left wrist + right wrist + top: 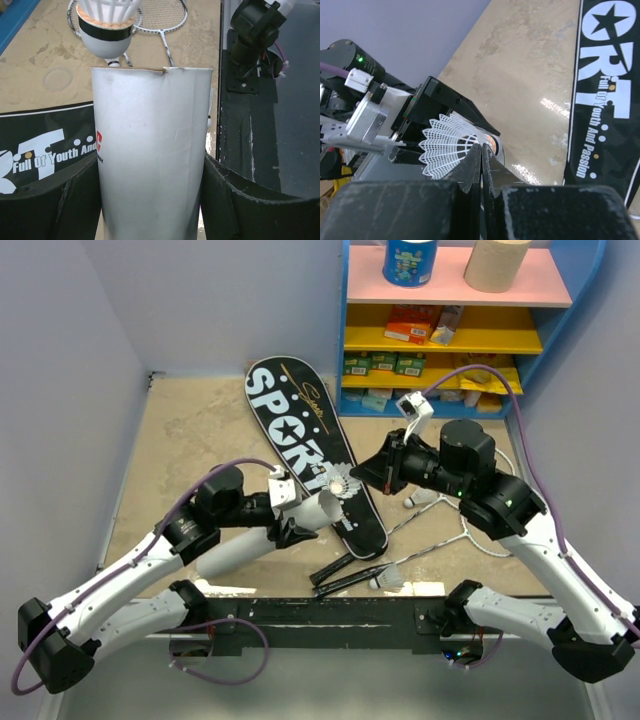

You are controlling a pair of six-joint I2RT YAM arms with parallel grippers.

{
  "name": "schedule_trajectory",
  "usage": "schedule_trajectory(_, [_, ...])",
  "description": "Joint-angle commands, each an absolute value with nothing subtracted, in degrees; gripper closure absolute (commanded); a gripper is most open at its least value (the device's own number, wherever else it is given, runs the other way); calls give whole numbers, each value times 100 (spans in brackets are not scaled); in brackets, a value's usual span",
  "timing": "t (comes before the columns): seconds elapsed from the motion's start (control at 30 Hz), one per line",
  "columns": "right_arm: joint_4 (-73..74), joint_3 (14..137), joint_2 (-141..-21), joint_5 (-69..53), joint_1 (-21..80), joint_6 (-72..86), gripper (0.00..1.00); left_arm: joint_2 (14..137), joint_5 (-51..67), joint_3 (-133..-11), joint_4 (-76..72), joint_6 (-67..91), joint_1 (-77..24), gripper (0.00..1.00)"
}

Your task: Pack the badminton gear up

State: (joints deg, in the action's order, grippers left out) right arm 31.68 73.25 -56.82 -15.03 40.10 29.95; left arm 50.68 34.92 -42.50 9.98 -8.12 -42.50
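Note:
My left gripper [290, 515] is shut on the long white tube [262, 535], which fills the left wrist view [152, 155], its open end toward the black SPORT bag [300, 435]. My right gripper [362, 475] is shut on the skirt of a white shuttlecock [338, 483] and holds it at the tube's mouth. That shuttlecock shows in the right wrist view [452, 145] and, cork toward the tube, in the left wrist view [107, 25]. Two silver rackets [450, 530] lie at the right front, handles [345, 575] near the front edge. Two more shuttlecocks [388, 580] [420, 499] lie beside them.
A blue shelf unit [450, 325] with pink and yellow shelves stands at the back right, holding boxes, a blue-wrapped roll [410, 260] and a beige roll [497, 262]. The black base rail [330, 615] runs along the front edge. Grey walls close both sides.

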Motion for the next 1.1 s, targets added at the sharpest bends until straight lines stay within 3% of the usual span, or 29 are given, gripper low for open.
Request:
schedule_trajectory(0.0, [2725,7216,-5502,-2162,3999,2953,100,4861,3990,-4245,571,-940,-4271,100])
schedule_trajectory(0.5, [2048,6390,-5300,-3234,4034,3471,100,4632,4183,-4192,281,-800,-4271,100])
schedule_trajectory(1.07, [3014,7417,-6845,-766,5834,3366,100,4535,4140,-4166,176,-721,-4263,99])
